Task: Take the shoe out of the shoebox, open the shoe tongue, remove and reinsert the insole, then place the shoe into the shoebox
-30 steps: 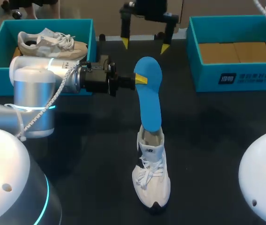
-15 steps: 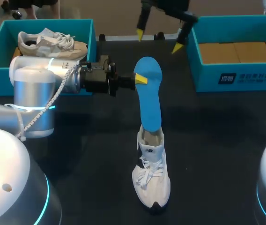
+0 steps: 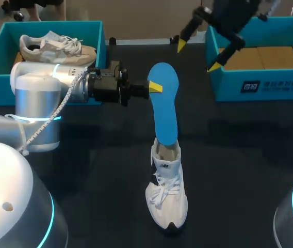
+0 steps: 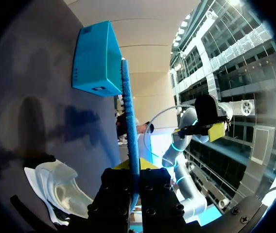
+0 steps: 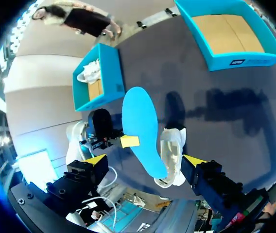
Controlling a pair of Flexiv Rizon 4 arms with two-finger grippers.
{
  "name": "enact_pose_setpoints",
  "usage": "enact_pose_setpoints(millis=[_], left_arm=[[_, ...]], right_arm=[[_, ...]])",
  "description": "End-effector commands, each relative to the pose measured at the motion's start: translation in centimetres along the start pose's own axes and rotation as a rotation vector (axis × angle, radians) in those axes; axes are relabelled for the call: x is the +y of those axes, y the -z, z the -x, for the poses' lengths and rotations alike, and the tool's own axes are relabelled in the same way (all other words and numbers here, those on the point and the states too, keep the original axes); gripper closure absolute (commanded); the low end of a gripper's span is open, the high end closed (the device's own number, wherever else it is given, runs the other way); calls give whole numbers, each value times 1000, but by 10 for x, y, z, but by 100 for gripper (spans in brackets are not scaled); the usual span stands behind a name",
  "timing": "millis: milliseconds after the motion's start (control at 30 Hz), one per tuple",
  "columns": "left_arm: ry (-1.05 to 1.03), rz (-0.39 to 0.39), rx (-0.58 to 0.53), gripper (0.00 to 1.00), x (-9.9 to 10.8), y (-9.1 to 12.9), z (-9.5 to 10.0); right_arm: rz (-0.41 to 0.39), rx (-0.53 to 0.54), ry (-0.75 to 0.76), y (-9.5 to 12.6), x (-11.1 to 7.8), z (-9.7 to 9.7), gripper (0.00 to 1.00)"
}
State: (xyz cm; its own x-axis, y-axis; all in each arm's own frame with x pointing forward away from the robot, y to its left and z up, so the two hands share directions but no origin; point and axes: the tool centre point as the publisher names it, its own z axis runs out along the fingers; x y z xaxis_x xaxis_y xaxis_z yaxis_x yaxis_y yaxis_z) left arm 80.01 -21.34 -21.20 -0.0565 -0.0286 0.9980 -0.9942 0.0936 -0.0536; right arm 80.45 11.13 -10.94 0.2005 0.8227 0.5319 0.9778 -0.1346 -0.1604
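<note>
Blue insole [image 3: 165,106] held level, white shoe [image 3: 167,199] (laced)

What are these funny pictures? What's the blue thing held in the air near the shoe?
That is a robot with two arms at a dark table. The head view looks down from a camera above it; the two round pictures come from small cameras on its wrists. The blue thing is an insole, the soft pad from inside a shoe. The left gripper pinches it near one end, while its other end hangs in the air, clear of the white shoe on the table. The right gripper is open, holding nothing, up by the empty shoebox. The other shoebox holds a second shoe.
</note>
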Motion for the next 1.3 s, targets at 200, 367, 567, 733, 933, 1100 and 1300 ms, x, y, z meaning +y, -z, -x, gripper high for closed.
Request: enact_pose_setpoints(millis=[200, 367, 567, 733, 933, 1100, 1300], left_arm=[[0, 0, -1, 100, 0, 0, 0], [0, 0, -1, 100, 0, 0, 0], [0, 0, -1, 100, 0, 0, 0], [0, 0, -1, 100, 0, 0, 0], [0, 0, -1, 100, 0, 0, 0], [0, 0, -1, 100, 0, 0, 0], [0, 0, -1, 100, 0, 0, 0]], right_arm=[[-10, 728, 28, -14, -3, 28, 0], [-6, 782, 50, -20, -2, 36, 0], [4, 819, 72, -26, -3, 42, 0], [3, 815, 71, -31, -4, 44, 0], [17, 816, 113, -38, -3, 45, 0], [17, 805, 130, -40, -1, 46, 0], [15, 784, 136, -39, 1, 44, 0]])
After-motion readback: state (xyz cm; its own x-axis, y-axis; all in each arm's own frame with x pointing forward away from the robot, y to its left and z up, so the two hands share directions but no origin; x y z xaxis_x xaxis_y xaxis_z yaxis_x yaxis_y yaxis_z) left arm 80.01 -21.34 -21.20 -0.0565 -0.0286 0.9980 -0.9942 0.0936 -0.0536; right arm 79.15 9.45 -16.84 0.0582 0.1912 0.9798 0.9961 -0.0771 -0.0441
